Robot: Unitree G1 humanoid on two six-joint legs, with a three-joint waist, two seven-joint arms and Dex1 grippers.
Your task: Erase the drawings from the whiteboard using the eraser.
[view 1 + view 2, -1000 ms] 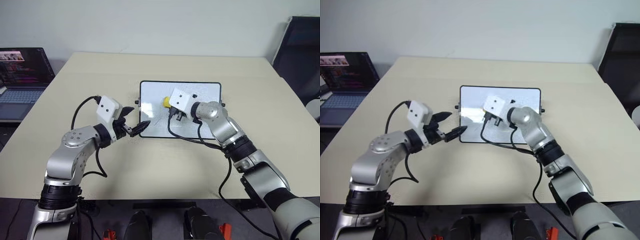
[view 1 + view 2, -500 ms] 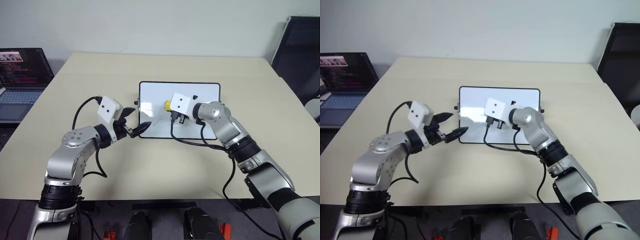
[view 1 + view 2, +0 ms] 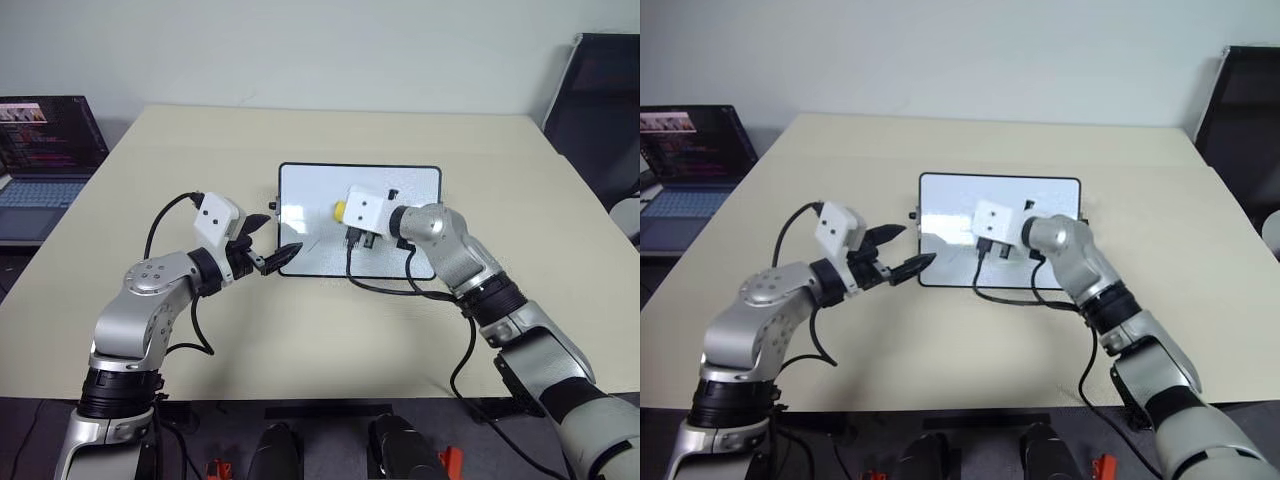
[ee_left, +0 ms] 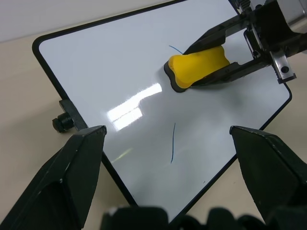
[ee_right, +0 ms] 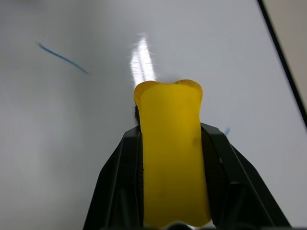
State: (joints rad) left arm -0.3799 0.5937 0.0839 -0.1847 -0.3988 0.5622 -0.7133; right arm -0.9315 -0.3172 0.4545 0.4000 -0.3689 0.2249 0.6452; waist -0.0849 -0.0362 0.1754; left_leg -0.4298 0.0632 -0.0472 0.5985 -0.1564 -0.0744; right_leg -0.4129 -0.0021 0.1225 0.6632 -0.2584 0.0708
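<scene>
We see the table (image 3: 300,340) across the frame, whiteboard (image 3: 310,185) at centre so both arms reach it. Our right gripper (image 4: 211,60) is clamped on the eraser (image 4: 196,63), dark side down, probably touching the board, to wipe. Left gripper (image 3: 268,245) sits at the board's lower left edge w/ fingers spread wide, holding nothing, likely ready to steady it. Drawings left: a thin stroke (image 4: 172,143) and a short mark (image 4: 173,48) by the eraser.
</scene>
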